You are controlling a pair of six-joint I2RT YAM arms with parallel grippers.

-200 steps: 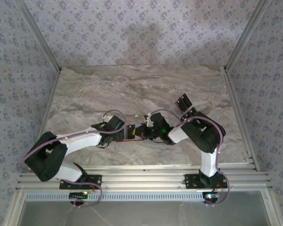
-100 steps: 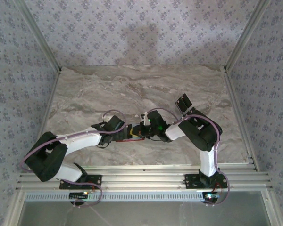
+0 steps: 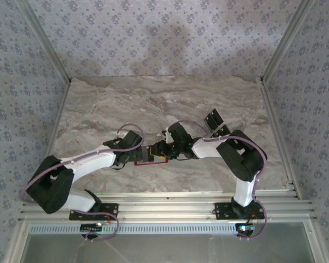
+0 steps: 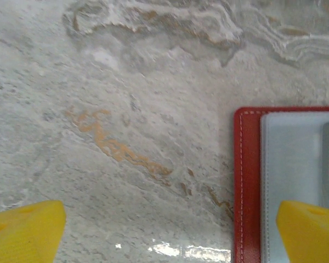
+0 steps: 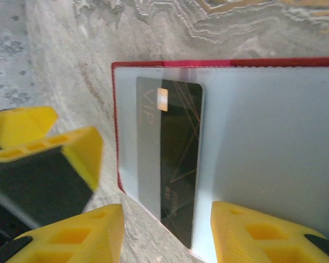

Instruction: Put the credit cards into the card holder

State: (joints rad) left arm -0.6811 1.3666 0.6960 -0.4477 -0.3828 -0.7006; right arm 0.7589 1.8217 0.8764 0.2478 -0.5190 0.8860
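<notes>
The red card holder (image 5: 116, 131) lies open and flat on the marble, its pale grey inside (image 5: 263, 137) facing up. One dark credit card (image 5: 175, 164) marked VIP rests on that inside, near the holder's left edge. My right gripper (image 5: 167, 235) is open, with the card's near end between its yellow fingers (image 5: 257, 235). My left gripper (image 4: 167, 235) is open too; one of its fingers (image 4: 310, 230) is over the holder's grey inside (image 4: 290, 175), the other over bare marble. Both grippers meet above the holder (image 3: 145, 161). More dark cards (image 3: 213, 118) lie to the right.
A second loose card (image 3: 222, 131) sits beside the right arm's forearm. The left gripper's yellow finger (image 5: 44, 142) stands close to the holder's left edge in the right wrist view. The marble table (image 3: 153, 98) is walled by patterned panels on three sides.
My right gripper has opened partway, over the holder beside the left gripper. The left arm has shifted a little upward.
</notes>
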